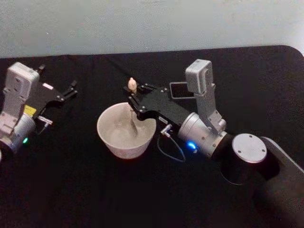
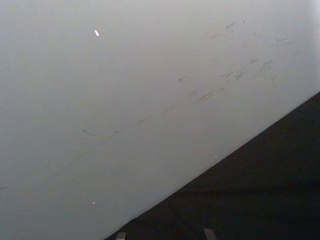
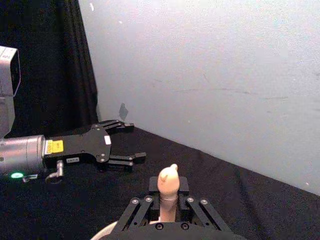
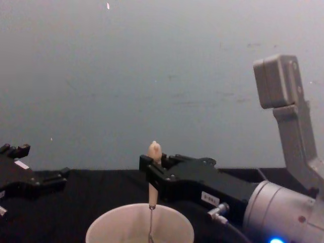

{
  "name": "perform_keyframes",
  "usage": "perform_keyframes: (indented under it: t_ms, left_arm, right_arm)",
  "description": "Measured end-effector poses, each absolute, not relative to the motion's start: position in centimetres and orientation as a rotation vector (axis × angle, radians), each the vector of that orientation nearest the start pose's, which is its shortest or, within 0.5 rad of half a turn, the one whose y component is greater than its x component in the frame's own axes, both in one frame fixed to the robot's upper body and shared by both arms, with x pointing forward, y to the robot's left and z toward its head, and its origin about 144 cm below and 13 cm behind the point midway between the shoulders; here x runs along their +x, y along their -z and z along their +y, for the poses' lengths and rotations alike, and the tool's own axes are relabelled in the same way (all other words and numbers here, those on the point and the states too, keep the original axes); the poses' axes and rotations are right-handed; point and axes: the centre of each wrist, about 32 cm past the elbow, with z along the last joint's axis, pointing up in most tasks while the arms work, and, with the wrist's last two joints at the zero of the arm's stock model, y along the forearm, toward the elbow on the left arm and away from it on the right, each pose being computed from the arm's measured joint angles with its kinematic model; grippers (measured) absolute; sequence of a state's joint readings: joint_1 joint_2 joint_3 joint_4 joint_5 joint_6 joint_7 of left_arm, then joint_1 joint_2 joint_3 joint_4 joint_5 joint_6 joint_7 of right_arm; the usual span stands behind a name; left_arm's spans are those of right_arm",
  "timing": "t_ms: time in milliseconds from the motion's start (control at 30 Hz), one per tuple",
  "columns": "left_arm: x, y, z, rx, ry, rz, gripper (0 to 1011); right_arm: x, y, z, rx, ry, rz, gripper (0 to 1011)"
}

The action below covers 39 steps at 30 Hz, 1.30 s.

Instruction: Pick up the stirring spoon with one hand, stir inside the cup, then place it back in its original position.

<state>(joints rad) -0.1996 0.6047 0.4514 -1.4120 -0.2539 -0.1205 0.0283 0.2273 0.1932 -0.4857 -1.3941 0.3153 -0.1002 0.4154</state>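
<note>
1. Above the cup [image 1: 124, 150], head view: right gripper [image 1: 133, 98] pinches the stirring spoon [image 1: 132, 86] by its cream handle. The tip stands above the fingers and the metal shaft hangs below them into the cup. Left gripper [image 1: 72, 90] is parked well off to its left.
2. Left wrist view: pale wall [image 2: 125, 100], black table [image 2: 260, 200].
3. Right wrist view: handle tip rises between the closed fingers; left gripper beyond, spread, empty.
4. Chest view: spoon upright beneath the grip. Judged light, stiff, smooth; may pivot, so hold mid-handle.
</note>
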Motion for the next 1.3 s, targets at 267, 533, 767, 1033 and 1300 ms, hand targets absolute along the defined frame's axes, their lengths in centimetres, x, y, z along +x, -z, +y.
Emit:
perform_keyframes:
  t_ms: [267, 533, 767, 1033, 1300]
  left_arm:
    - [48.9, -114.0, 31.0, 0.304, -1.248, -0.285, 1001]
    - [48.9, -114.0, 31.0, 0.305, -1.248, -0.285, 1001]
    - [48.9, -114.0, 31.0, 0.304, -1.248, -0.285, 1001]
    - [48.9, -114.0, 31.0, 0.304, -1.248, -0.285, 1001]
    - [48.9, -114.0, 31.0, 0.305, -1.248, -0.285, 1001]
  right_arm:
    - [49.1, -114.0, -14.9, 0.064, 0.727, -0.003, 214]
    - [48.9, -115.0, -15.2, 0.098, 0.720, -0.014, 213]
    - [48.3, -116.9, -16.0, 0.145, 0.701, -0.031, 213]
    - [47.6, -119.6, -17.3, 0.217, 0.709, -0.065, 214]
    - [47.3, -121.2, -18.8, 0.251, 0.778, -0.100, 214]
